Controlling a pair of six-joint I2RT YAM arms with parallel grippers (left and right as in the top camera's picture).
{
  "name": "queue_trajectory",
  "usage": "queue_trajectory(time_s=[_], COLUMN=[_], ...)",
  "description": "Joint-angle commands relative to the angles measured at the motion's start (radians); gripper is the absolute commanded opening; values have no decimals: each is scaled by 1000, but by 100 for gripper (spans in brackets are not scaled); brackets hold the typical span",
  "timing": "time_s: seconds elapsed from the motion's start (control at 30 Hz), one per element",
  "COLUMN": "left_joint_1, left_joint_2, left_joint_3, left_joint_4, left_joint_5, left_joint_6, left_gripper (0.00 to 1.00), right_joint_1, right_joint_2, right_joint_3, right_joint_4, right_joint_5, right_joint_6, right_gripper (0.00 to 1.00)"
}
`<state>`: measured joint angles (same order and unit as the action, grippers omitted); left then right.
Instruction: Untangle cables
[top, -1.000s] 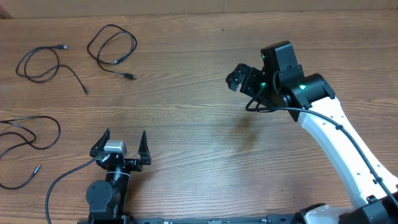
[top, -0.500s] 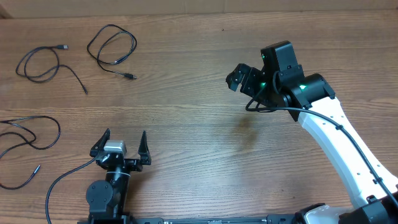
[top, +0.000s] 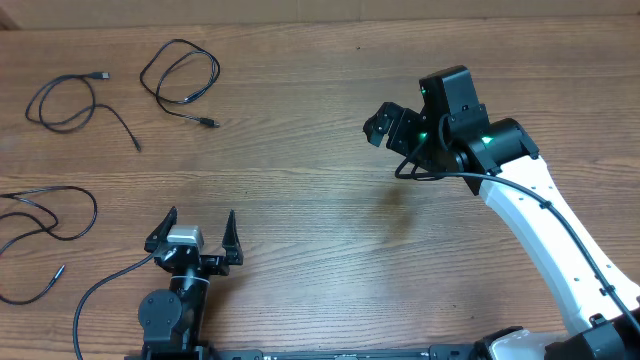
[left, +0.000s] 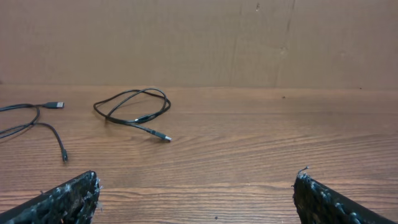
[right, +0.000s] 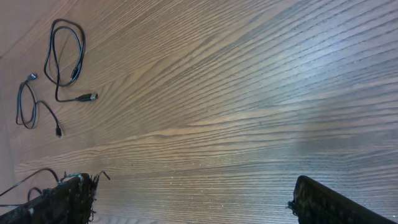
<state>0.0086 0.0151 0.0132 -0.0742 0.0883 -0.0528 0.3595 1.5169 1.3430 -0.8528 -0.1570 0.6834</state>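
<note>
Three thin black cables lie apart on the left of the wooden table. In the overhead view one is coiled at the back (top: 207, 122), one is spread at the far left back (top: 98, 76), and one loops at the left edge (top: 95, 210). My left gripper (top: 195, 228) stands open at the front left, nothing between its fingers; its wrist view shows the coiled cable (left: 163, 136) and the spread one (left: 57, 104) far ahead. My right gripper (top: 385, 122) hangs open above the table's right middle, away from every cable. Its wrist view shows the coiled cable (right: 89, 97) at upper left.
A thicker black lead (top: 100, 290) of the left arm curves over the table at the front left. A brown cardboard wall (left: 186, 37) closes off the table's far edge. The right arm's white link (top: 540, 230) crosses the right side.
</note>
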Motion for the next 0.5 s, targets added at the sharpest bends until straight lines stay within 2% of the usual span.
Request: queue_trajectory(time_s=[0.0,0.47], left_joint_1=[5,5], left_joint_2=[-11,-11], left_joint_3=[-9,-9], left_joint_4=[3,3], left_joint_5=[-10,-10], left_joint_6=[8,8], left_gripper=[99,100], right_joint_1=[-8,-7], right_joint_2=[-2,-22], right_joint_3=[16,-14], right_joint_4=[5,6], right_joint_5=[7,7], right_joint_6=[-3,-3], right_gripper=[100,100])
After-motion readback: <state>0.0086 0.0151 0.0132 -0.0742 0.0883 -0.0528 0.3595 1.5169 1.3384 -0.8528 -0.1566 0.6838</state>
